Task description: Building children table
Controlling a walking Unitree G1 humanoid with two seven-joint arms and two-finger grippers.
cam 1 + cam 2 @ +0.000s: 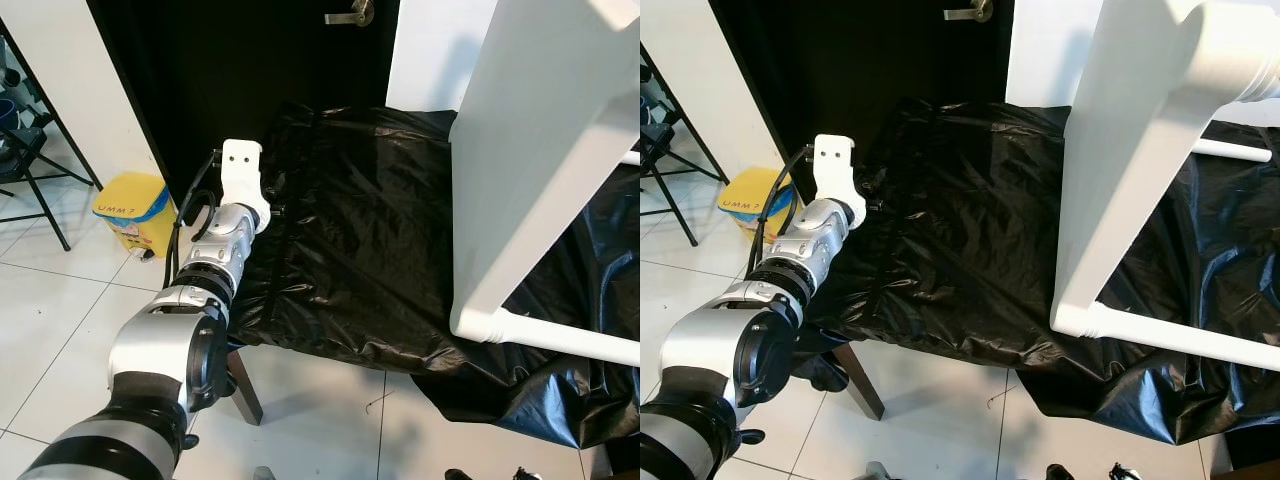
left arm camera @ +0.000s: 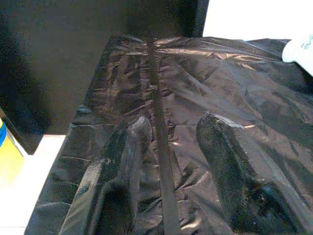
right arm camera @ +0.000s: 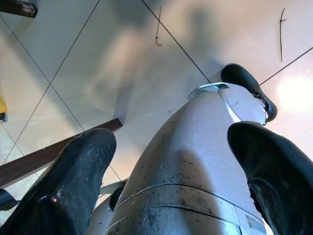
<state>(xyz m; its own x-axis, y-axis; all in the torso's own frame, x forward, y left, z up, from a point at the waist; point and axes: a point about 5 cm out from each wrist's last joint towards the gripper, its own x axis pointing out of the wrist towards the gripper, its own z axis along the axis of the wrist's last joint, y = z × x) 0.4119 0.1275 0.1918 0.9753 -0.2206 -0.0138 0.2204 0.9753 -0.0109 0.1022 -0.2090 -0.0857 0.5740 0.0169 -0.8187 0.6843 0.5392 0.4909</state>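
I have the left arm (image 1: 215, 265) reaching from the lower left of the head view up toward centre-left, over the near left edge of a table covered in black plastic sheet (image 1: 350, 250). In the left wrist view the left gripper (image 2: 183, 166) has its two black fingers (image 2: 122, 166) spread wide, empty, hovering well above the sheet.

The white table frame (image 1: 530, 180) fills the right side of the head view: the broad white tabletop, standing on its edge, slants from the upper right down to a joint at lower right, where a white leg (image 1: 570, 338) runs off toward the right edge, resting on the sheet.

A yellow bin (image 1: 132, 208) sits on the tiled floor at left, beside the black door (image 1: 250, 60).

The right gripper (image 3: 171, 161) hangs down by the robot's leg, fingers wide apart, holding nothing.
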